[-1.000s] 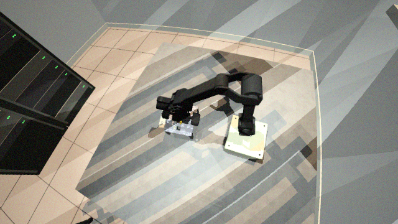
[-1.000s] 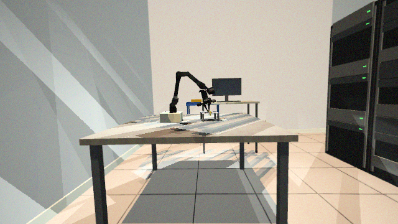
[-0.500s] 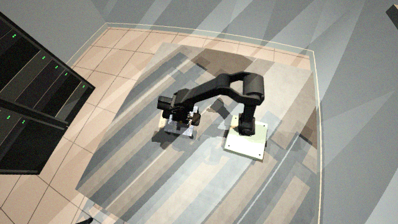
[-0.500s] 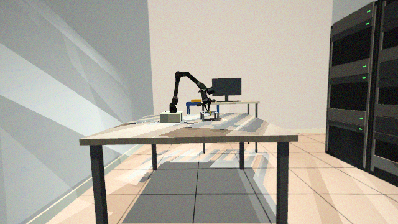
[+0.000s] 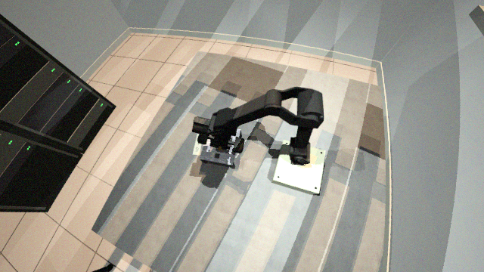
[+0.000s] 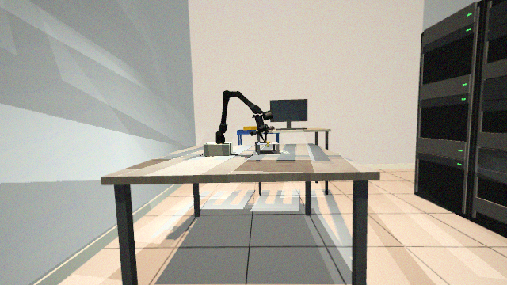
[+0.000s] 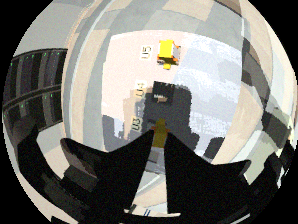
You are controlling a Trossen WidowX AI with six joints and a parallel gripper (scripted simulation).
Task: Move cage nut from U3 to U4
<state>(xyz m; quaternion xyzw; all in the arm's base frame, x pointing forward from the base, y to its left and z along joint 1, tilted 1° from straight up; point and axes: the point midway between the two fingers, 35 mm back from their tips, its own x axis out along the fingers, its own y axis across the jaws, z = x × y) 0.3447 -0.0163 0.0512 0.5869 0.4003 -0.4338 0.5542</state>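
Note:
My gripper (image 7: 158,135) (image 6: 265,140) is shut on a yellow cage nut (image 7: 160,140) at the U3 position, beside the U3 label. I cannot tell whether this nut sits in its hole or just above it; its underside and wings are hidden. The rail plate (image 7: 215,75) (image 5: 206,156) lies under the fingers. The U4 hole (image 7: 163,92) shows dark and empty, ahead of the fingertips in the wrist view. The other yellow nut (image 7: 168,51) sits at U5, clear of the fingers. In the top view the arm covers much of the rail.
The arm's pale base plate (image 5: 296,179) stands beside the rail on the table (image 6: 238,178). Server racks (image 5: 38,87) (image 6: 447,119) stand beyond the table. A monitor (image 6: 289,110) stands on a bench behind. Striped light and shadow cross the table.

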